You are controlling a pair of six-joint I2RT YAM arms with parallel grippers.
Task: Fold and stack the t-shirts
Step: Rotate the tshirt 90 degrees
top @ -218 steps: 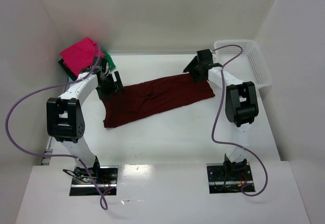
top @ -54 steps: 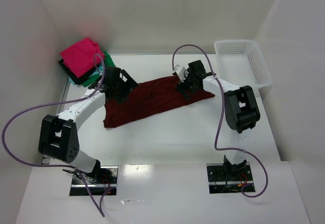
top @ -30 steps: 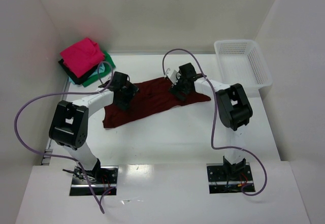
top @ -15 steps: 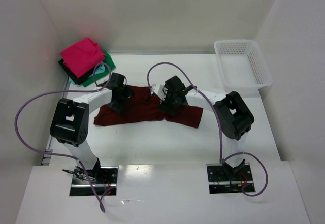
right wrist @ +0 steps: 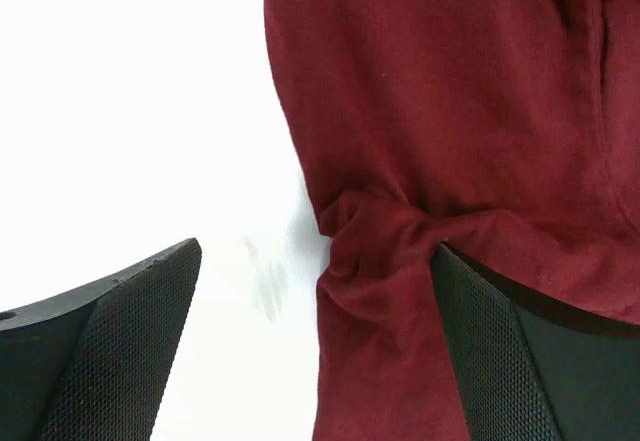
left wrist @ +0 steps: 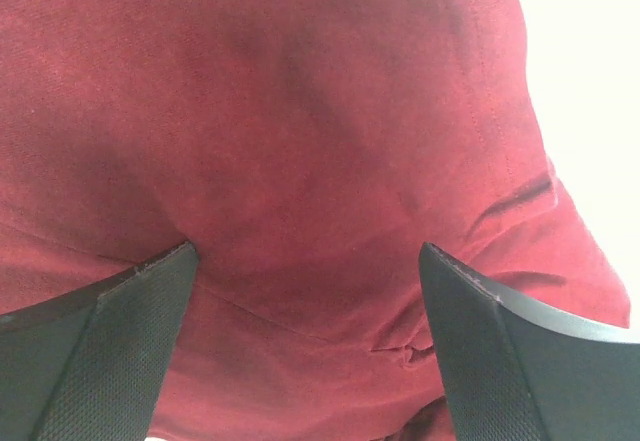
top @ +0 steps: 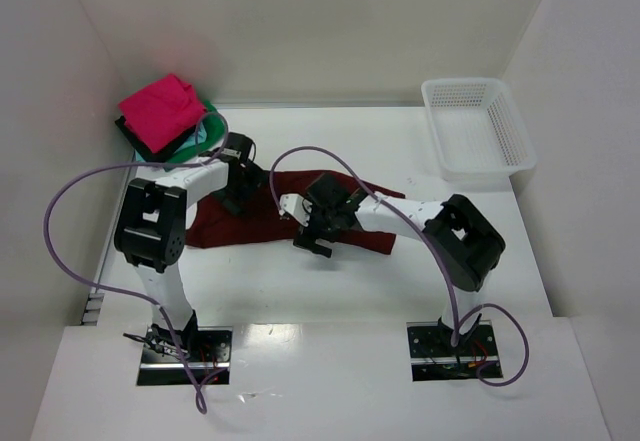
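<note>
The dark red t-shirt (top: 255,226) lies as a long, folded band across the middle of the table. My left gripper (top: 238,183) is over its far left part, open. In the left wrist view red cloth (left wrist: 300,111) fills the picture, and that gripper (left wrist: 308,251) has its fingers (left wrist: 110,351) spread on it. My right gripper (top: 318,233) is at the shirt's near edge, open. In the right wrist view it (right wrist: 318,246) straddles a bunched crease at the cloth's (right wrist: 450,91) border. A stack of folded t-shirts sits at the far left, with the pink one (top: 160,109) on top of green (top: 208,123), light blue (top: 203,137) and black (top: 135,141).
A white mesh basket (top: 478,126) stands at the far right by the wall. White walls close in the table (top: 300,281) on three sides. Purple cables loop from both arms over the table.
The dark red shirt has shifted toward the near left. My right gripper has moved to its near edge; the left has drawn back slightly. Both stay open.
</note>
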